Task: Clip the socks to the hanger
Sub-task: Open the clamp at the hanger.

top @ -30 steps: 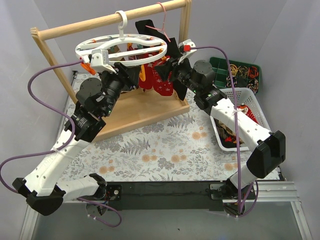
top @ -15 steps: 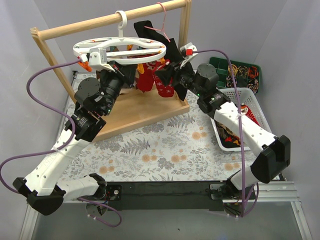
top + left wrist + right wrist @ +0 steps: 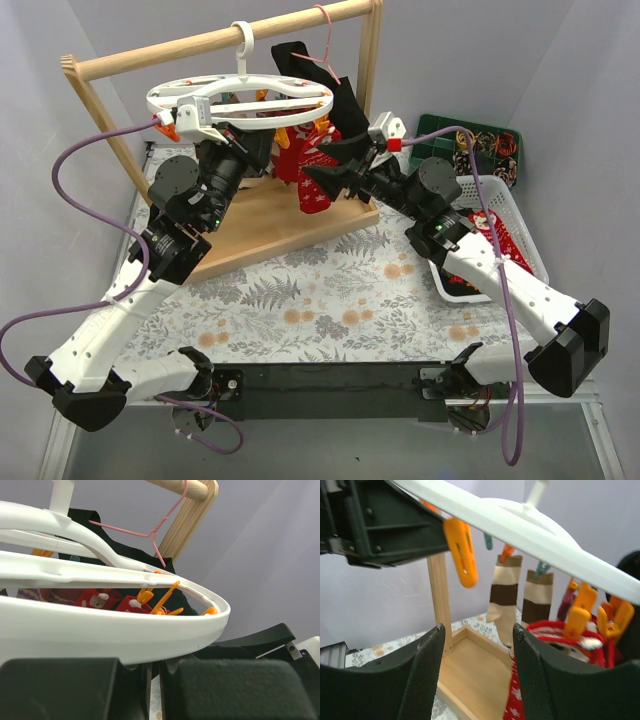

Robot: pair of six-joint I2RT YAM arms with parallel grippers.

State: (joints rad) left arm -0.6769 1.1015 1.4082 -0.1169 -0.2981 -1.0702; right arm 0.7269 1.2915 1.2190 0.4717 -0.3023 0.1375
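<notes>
Top external | hanger [image 3: 326, 100] ring flat, long axis left-right | left tool [image 3: 154, 677] clenched | right tool [image 3: 477, 632] released

Left hand [image 3: 152, 672] has closed just under the near rim of the hanger [image 3: 100, 635]. Right hand [image 3: 322, 166], jaws parted, has withdrawn toward the near side and higher, beside the red sock [image 3: 298, 150].

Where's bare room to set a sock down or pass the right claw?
The floral mat is bare on the near side of the wooden base, left of the basket of socks. Crowded under the hanger: hung socks, the left claw shut at its rim, the right claw open by them.
</notes>
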